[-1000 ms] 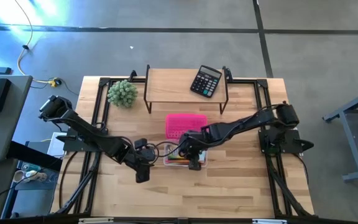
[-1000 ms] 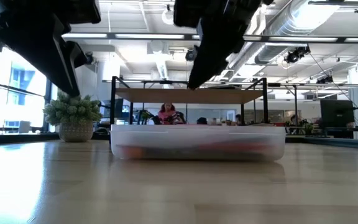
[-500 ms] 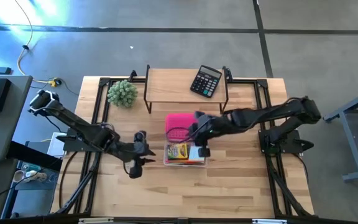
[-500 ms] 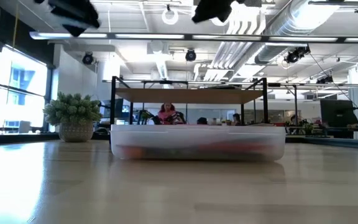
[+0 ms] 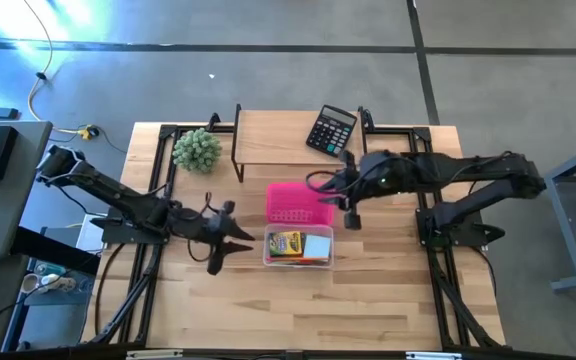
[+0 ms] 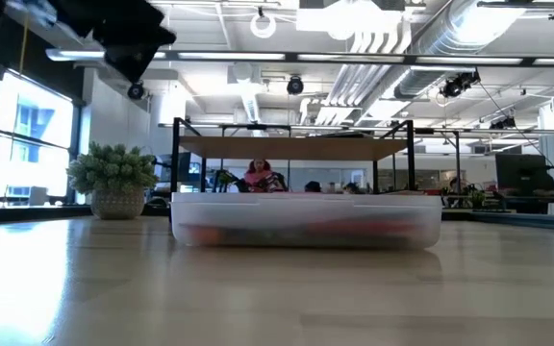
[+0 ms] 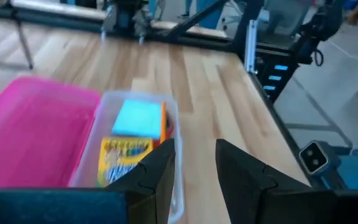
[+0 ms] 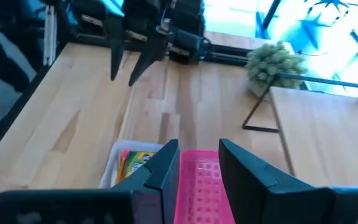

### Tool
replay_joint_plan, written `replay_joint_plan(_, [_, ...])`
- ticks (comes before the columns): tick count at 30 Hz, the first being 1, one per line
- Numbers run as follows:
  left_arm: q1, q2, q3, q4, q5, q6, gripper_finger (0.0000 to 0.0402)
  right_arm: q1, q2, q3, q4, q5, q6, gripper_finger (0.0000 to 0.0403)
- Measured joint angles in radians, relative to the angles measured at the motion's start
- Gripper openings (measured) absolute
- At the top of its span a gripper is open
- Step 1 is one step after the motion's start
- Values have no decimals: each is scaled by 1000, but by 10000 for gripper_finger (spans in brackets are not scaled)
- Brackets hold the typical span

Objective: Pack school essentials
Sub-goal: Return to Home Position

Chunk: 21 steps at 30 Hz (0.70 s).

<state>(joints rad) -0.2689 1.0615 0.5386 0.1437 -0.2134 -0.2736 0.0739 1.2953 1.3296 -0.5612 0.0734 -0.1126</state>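
Observation:
A clear plastic box (image 5: 298, 262) stands mid-table. In it lie the yellow-green crayon box (image 5: 285, 242), the light-blue notepad (image 5: 318, 245) and the orange pencil (image 7: 164, 121), which lies along the notepad's edge. Scissors, stick and eraser I cannot make out. A pink lid (image 5: 298, 203) lies flat on the table, just beyond the box. My left gripper (image 5: 230, 245) hangs open and empty to the left of the box. My right gripper (image 5: 344, 202) is also open and empty, raised over the lid's right edge. In the wrist views the box (image 7: 173, 118) and the lid (image 8: 201, 180) show ahead of the fingers.
A wooden shelf riser (image 5: 268, 135) stands at the far edge with a black calculator (image 5: 331, 130) on it. The fuzzy green plant (image 5: 197, 150) sits on the table at the far left. Bare wood lies near the front edge and on both sides of the box.
My right gripper has lifted off the clear box and drawn back toward the far right, and now stands over the pink lid's right edge. My left gripper has pulled back toward the table's left and risen. The box and its contents have stayed in place.

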Motion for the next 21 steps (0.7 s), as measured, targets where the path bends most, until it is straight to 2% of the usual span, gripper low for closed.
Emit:
replay_joint_plan(4, [16, -77, -102, 74, -3, -36, 106, -26, -70, -88, 21, 5, 28, 105])
replay_joint_plan(10, [14, -228, -214, 153, -5, -37, 106, -28, -210, -289, 94, 83, 109, 105])
replay_joint_plan(21, [13, -510, -392, 167, -7, -4, 106, -21, -551, -687, 374, 67, 298, 105])
